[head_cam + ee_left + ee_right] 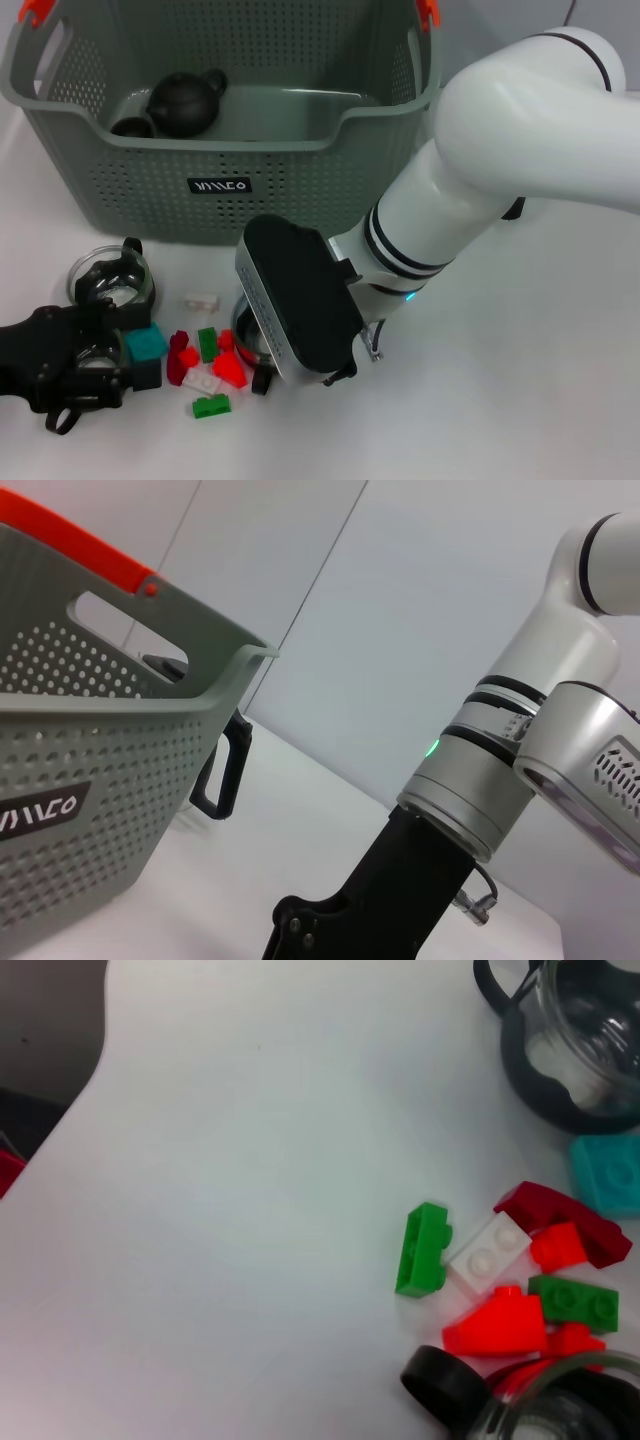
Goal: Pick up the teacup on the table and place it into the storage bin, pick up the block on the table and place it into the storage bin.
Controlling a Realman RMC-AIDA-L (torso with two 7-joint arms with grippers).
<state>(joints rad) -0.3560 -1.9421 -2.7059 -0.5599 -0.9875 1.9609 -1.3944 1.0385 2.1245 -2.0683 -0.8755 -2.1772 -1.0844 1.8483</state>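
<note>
The grey-green storage bin (pixel 230 150) stands at the back of the table and also shows in the left wrist view (pixel 90 750). A glass teacup in a black holder (pixel 112 278) stands at the front left, below my left gripper (pixel 95 350); it also shows in the right wrist view (pixel 585 1040). A second glass teacup (pixel 245 335) sits under my right gripper (pixel 290 330), which hangs low over it, and its rim shows in the right wrist view (pixel 560 1415). Between the cups lie several small blocks: teal (pixel 146 343), red (pixel 230 370), green (pixel 211 405).
A dark teapot (pixel 185 100) and a small dark cup (pixel 132 127) lie inside the bin. A white block (pixel 202 298) lies apart from the pile, near the bin's front wall. My right arm (pixel 500 150) reaches across the bin's right corner.
</note>
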